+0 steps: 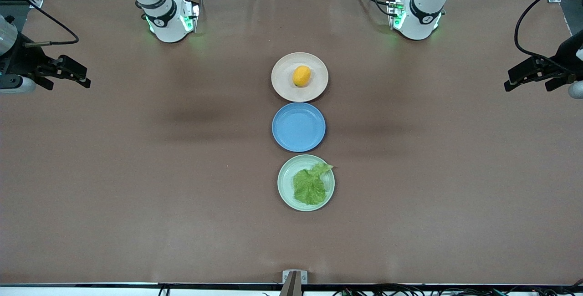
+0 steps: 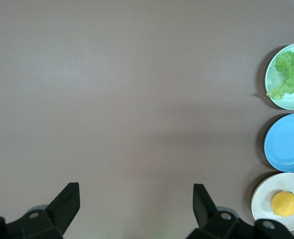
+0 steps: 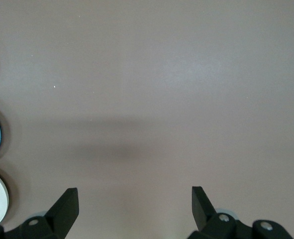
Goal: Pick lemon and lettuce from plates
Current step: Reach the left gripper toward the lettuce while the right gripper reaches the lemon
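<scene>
Three plates are seen lined up at the middle of the brown counter (image 1: 136, 196), with both grippers held high over its two ends and nothing grasped. In the right wrist view only slivers of the blue plate (image 1: 299, 127) and the beige-cream plate (image 1: 299, 77) are caught at the frame's edge, and the mint green plate (image 1: 306, 182) is cut off entirely; in the left wrist view all three plates are clipped by the border. The right gripper (image 1: 84, 77) is shown over the right arm's end of the counter, much of its arm lost past the frame edge, its fingers (image 3: 67, 201) spread wide apart and empty. The left gripper (image 1: 512, 81) is pictured over the left arm's end, likewise partly cropped, its fingers (image 2: 68, 199) also wide apart and empty. The lemon (image 1: 301, 76) is seen on the beige-cream plate, farthest from the front camera, its long axis tilted slightly toward the left arm's base. The lettuce (image 1: 311, 184) is laid flat on the mint green plate, nearest the camera, its paler stem tip pointed over the rim toward the left arm's end and the blue plate
</scene>
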